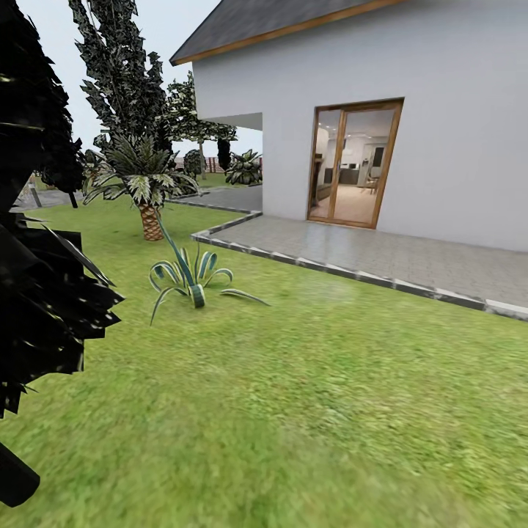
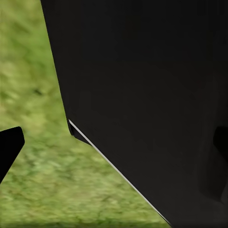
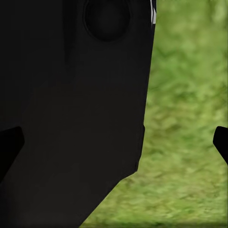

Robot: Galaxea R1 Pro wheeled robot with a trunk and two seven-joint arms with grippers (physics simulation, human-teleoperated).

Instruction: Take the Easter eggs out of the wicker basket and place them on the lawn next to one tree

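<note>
Short green grass lawn [image 1: 315,411] is filling the foreground of the garden in the head view, running back to a grey paved patio [image 1: 381,253] with a pale stone kerb in front of a white-walled house [image 1: 411,88] with a wood-framed glass door [image 1: 354,163]. Spiky blue-green agave-like plant [image 1: 189,279] is sitting on the grass, leaves fanning outward, with a short palm [image 1: 147,180] standing upright behind it. Dark jagged cypress-like foliage [image 1: 37,242] is crowding the near left edge. Both wrist views are looking down at blurred grass past black robot body. Left gripper fingertips [image 2: 9,145] and right gripper fingertips [image 3: 221,140] are sitting wide apart at the frame edges, holding nothing.
</note>
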